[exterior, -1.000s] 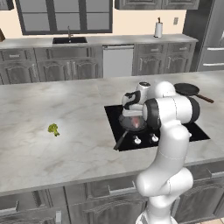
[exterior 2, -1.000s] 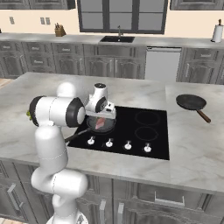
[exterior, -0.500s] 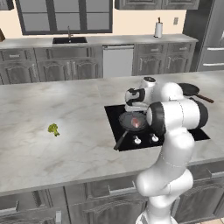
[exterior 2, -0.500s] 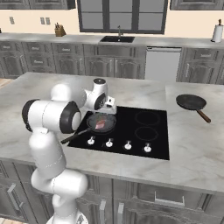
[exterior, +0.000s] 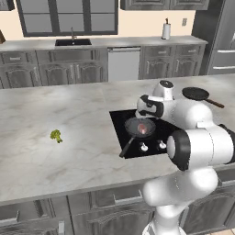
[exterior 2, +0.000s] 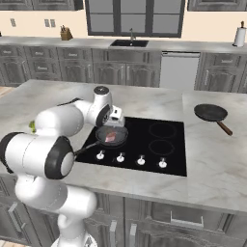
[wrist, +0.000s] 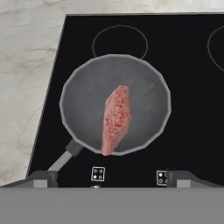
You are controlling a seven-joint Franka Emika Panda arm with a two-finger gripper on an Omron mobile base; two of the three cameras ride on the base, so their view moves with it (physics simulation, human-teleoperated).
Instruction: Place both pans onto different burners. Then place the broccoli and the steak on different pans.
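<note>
My gripper (wrist: 109, 177) hangs above the front-left part of the cooktop (exterior 2: 159, 144), its 2 fingertips (wrist: 41, 178) spread wide apart with nothing between them. Directly under it sits the pan (wrist: 114, 103) with the long black handle, resting on the front-left burner, its handle (exterior: 126, 148) angled out toward the front-left corner of the glass and reaching just past the edge onto the counter (exterior: 69, 156). The steak (wrist: 116, 119) lies flat inside this pan, a pinkish-red slab running lengthwise from the pan's middle to its near rim, clear of my gripper. In the left base view the same slab (exterior: 142, 128) shows as a small pink patch in the pan (exterior: 140, 127).

Behind that pan, a free burner (wrist: 120, 42) shows as a faint ring, and another ring is cut by the right edge of the hand view. Small white knobs (exterior 2: 120, 157) line the front edge of the cooktop.

The 2nd pan (exterior 2: 211, 113), the one with the brown handle, rests on the counter to the right of the cooktop, off the glass, its handle pointing to the front-right. The broccoli (exterior: 56, 135) lies on the counter well to the left of the cooktop, far apart from both pans.
</note>
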